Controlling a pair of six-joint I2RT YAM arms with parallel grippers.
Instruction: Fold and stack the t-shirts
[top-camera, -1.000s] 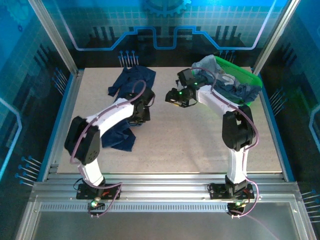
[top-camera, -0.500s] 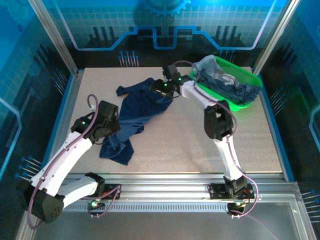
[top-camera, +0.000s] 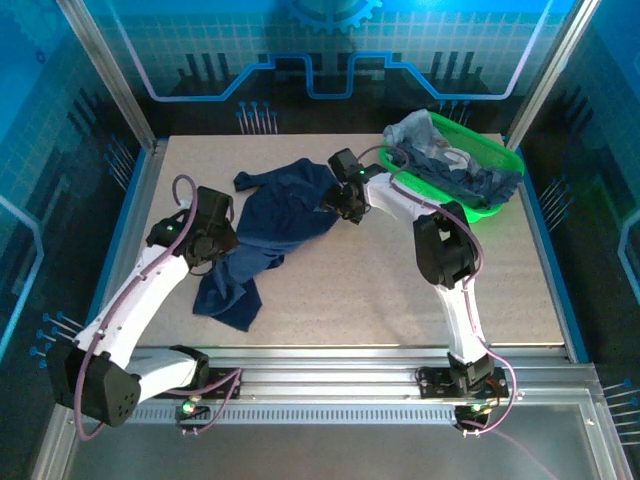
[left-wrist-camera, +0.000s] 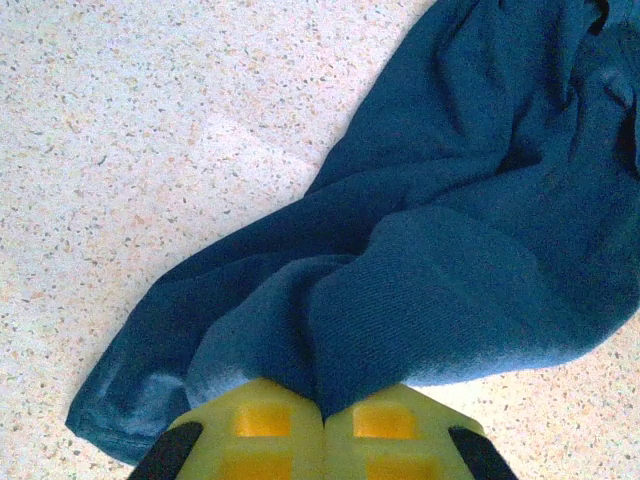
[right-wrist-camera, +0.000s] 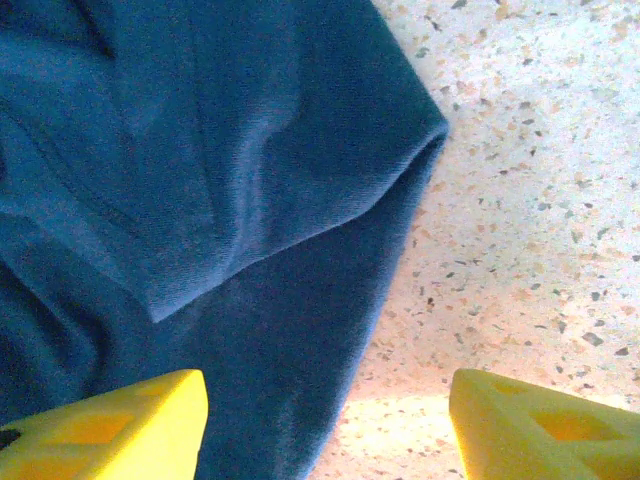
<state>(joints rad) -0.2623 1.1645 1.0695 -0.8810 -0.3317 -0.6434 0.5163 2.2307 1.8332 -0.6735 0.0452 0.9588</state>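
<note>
Left end effector (left-wrist-camera: 323, 428) pinching navy t-shirt (left-wrist-camera: 450, 250), right end effector (right-wrist-camera: 325, 425) spread wide

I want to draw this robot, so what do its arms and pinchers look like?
The left arm and right arm are white tubes joined by chunky black joints, each with a thin purple cable looping along it and small green lights. The left gripper and right gripper have blocky yellow fingers with square hollows.
</note>
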